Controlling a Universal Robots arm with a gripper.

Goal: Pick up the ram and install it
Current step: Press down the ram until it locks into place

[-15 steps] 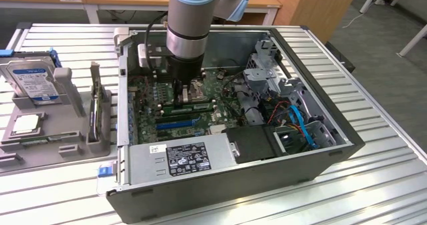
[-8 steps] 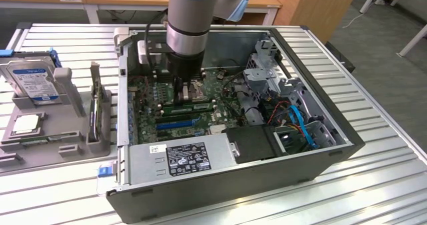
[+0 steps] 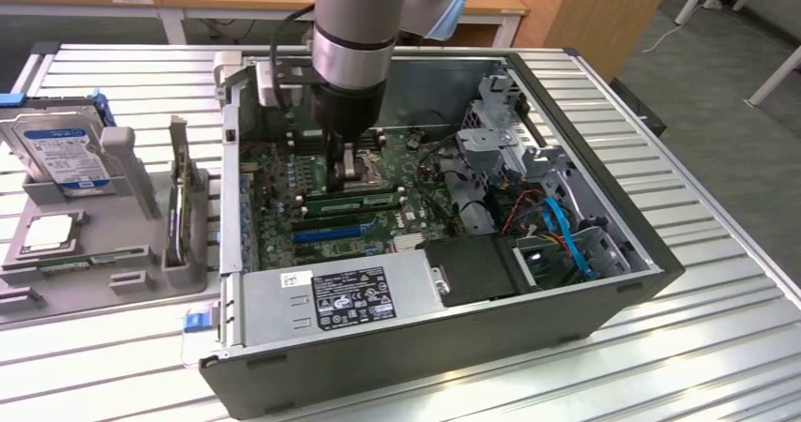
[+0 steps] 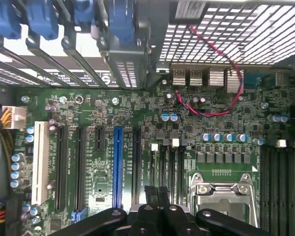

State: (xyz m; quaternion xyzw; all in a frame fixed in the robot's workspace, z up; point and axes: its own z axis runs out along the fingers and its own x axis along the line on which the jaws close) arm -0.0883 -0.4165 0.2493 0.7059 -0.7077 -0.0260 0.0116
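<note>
Tool [image 3: 347,173] sits low inside the open computer case [image 3: 626,253], fingers [image 4: 157,196] pressed together over the motherboard [image 4: 113,113] beside the processor socket [image 4: 225,194]. We see a green ram [image 3: 356,198] stick lying among the memory slots just beside the tool; contact unclear.

Colours inside the open PC case

Green motherboard [image 4: 137,123] with one blue slot [image 4: 118,167] among black ones, a white slot [image 4: 40,162]; red-black wire [image 4: 221,59]; blue cables [image 3: 566,234]; silver ribbed bench [image 3: 701,347]; grey tray [image 3: 88,253]; black fingers [image 4: 157,196].
</note>
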